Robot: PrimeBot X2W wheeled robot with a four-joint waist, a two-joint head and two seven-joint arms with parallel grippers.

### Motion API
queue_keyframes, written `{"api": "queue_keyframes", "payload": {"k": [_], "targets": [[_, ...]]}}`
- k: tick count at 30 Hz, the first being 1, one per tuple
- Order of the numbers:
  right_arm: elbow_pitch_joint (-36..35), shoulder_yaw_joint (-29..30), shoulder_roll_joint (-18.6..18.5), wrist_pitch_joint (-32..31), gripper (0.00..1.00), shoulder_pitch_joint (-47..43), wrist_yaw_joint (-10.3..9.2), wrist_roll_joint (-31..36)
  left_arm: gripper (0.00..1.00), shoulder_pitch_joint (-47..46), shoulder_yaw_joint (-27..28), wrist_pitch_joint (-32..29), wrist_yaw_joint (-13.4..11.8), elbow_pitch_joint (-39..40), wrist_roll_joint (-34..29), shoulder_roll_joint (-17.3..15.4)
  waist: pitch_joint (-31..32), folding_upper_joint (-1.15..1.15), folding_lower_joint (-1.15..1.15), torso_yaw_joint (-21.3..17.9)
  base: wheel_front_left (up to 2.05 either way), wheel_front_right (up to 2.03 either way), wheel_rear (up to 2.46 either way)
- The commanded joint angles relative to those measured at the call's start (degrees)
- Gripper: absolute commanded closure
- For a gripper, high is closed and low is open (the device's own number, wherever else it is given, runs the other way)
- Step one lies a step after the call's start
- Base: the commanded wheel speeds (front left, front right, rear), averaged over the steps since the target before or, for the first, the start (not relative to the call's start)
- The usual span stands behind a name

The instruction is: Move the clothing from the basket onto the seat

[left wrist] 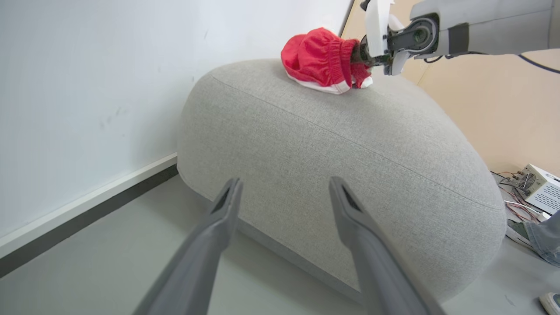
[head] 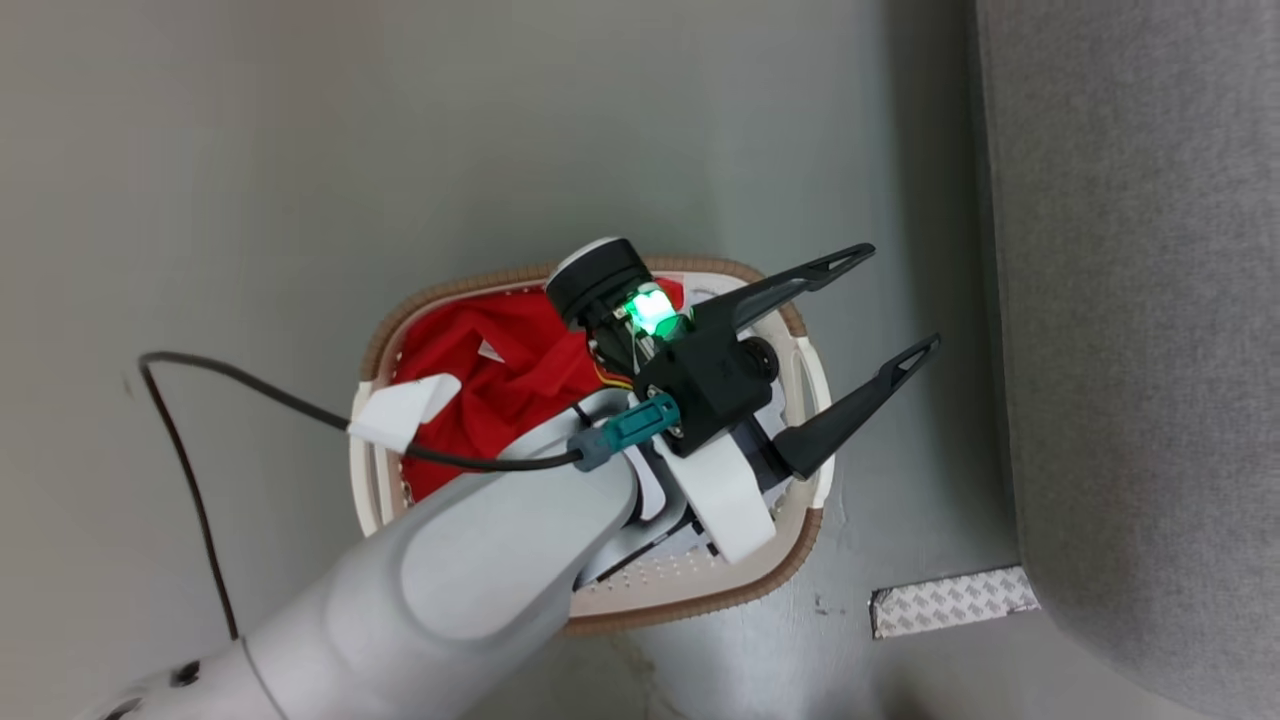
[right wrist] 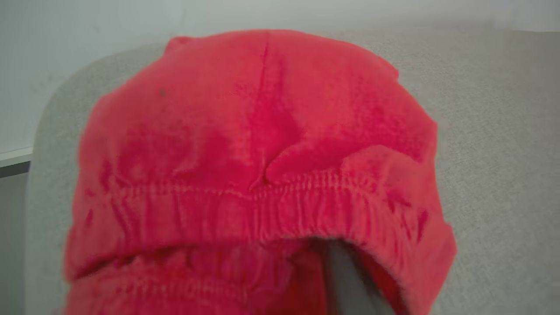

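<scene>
The cream basket (head: 690, 592) with a tan rim stands on the floor, and red clothing (head: 500, 350) lies bunched inside it. My left gripper (head: 900, 297) hangs above the basket's right end, open and empty, its fingers pointing at the grey seat (head: 1150, 300). In the left wrist view the left gripper (left wrist: 284, 181) faces the seat (left wrist: 350, 153). On top of the seat rests a red garment (left wrist: 317, 59) with an elastic waistband. My right gripper (left wrist: 361, 61) is pushed into its folds. One dark finger (right wrist: 341, 275) pokes under the red garment (right wrist: 262, 144); the jaws are hidden.
A black cable (head: 200, 440) loops over the floor left of the basket, and a white piece (head: 405, 410) is fixed to the cable above the left rim. A patterned tape patch (head: 950, 600) lies by the seat's corner. A wall (left wrist: 87, 87), an electronics box (left wrist: 540, 186) and a denim leg (left wrist: 542, 238) flank the seat.
</scene>
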State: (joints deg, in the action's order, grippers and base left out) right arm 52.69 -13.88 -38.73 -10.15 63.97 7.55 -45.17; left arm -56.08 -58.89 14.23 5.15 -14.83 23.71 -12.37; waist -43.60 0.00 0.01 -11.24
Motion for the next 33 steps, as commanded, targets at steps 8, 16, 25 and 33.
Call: {"api": "queue_keyframes", "payload": {"k": [8, 16, 25, 33], "targets": [[-0.2, -5.9, -0.3, -7.0, 0.00, -3.6, -0.12, -2.8, 0.00, 3.8, 1.1, 0.9, 0.1, -2.8, 1.5, 0.5, 7.8, 0.00, -0.01, -1.4, 0.00, 0.00, 0.00], [-7.1, -11.8, -2.2, -7.1, 0.00, -8.1, -0.13, -4.7, 0.00, 9.9, 4.9, 0.9, -0.8, -2.6, 2.7, 0.5, 17.4, 0.00, -0.01, -2.7, 0.00, 0.00, 0.00], [-16.2, -14.7, -1.5, 3.1, 0.00, -14.0, -0.13, -6.4, 0.00, 17.5, 12.7, 0.9, -2.1, -0.8, 2.2, 0.3, 27.7, 0.00, -0.01, -1.4, 0.00, 0.00, 0.00], [-24.3, -13.6, 2.1, 11.6, 0.00, -19.6, -0.13, -6.0, 0.00, 24.0, 21.2, 0.9, -3.9, 1.2, 2.9, -1.1, 34.8, 0.00, -0.01, 1.9, 0.00, 0.00, 0.00]]}}
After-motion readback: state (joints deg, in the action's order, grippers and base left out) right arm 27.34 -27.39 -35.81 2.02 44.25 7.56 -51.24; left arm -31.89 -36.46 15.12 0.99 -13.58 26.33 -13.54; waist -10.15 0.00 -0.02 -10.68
